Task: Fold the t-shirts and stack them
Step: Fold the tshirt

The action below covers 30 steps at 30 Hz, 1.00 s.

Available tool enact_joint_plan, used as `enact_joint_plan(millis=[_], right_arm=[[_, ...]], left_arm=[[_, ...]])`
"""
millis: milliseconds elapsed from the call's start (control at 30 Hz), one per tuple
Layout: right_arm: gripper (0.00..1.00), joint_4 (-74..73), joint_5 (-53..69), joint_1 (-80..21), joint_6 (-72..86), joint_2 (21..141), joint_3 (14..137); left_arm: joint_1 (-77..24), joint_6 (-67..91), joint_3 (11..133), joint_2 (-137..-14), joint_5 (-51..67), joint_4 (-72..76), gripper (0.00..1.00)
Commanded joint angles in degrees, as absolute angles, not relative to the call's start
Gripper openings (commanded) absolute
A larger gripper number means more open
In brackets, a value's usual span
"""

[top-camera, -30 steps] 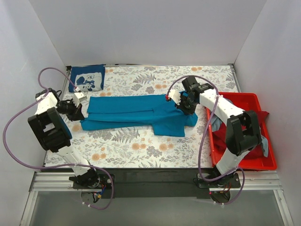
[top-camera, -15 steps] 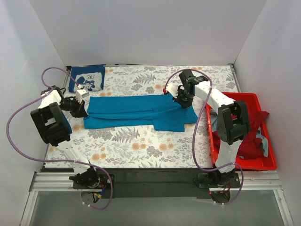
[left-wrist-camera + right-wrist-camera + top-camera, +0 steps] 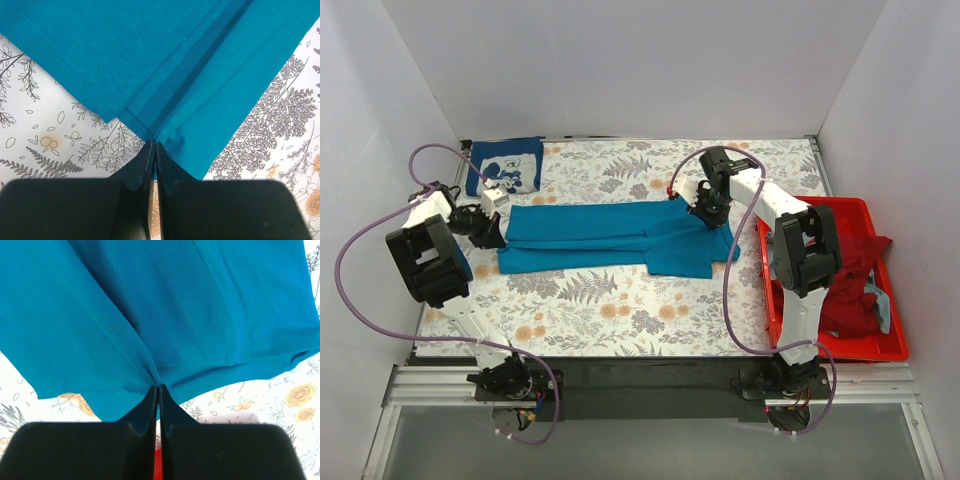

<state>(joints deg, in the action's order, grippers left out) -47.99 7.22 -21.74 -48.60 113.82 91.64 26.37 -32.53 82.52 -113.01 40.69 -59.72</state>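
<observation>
The left tool (image 3: 153,146) and right tool (image 3: 159,387) each pinch opposite ends of the plain teal-blue cloth t-shirt (image 3: 610,235) lying on the floral worktop (image 3: 620,300).

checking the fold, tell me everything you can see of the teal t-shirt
The teal t-shirt is plain soft cloth with stitched hems, folded lengthwise into a long band lying flat across the floral table, wider at its right end. The left gripper is shut on its left edge, the right gripper on its far right corner.
</observation>
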Motion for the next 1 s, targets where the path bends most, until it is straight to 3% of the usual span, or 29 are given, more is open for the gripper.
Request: enact_joint_plan(millis=[0,300,367,400,433,467,633,967], right_arm=[[0.01,-48.87,6.5,-21.18,-50.01,114.87,94.3],[0.01,-48.78,5.8,-21.09,-47.03,117.51,97.64],[0.05,-48.87,5.1,-21.01,-44.83,118.03,98.61],[0.11,-48.95,4.92,-20.83,-43.87,118.21,99.31],[0.16,-48.96,5.1,-20.4,-42.47,117.95,99.4],[0.24,-49.13,5.45,-19.96,-41.93,117.6,99.4],[0.34,-52.46,10.62,-16.27,-38.5,113.39,97.83],[0.38,-55.02,18.11,-11.78,-34.54,109.07,87.2]], left_arm=[[26.1,-31.91,84.2,-112.94,40.69,-57.57,0.0],[24.7,-25.32,84.2,-114.96,39.99,-53.98,0.01],[24.78,-22.16,84.2,-115.31,39.29,-53.35,0.13],[24.7,-20.93,84.46,-115.4,39.11,-53.09,0.33],[25.05,-19.0,84.72,-115.05,39.29,-53.35,0.36],[25.31,-18.2,84.81,-114.7,39.72,-53.61,0.37],[28.56,-13.11,82.01,-108.74,42.01,-55.02,0.41],[29.44,-0.53,71.47,-102.66,39.21,-50.38,0.52]])
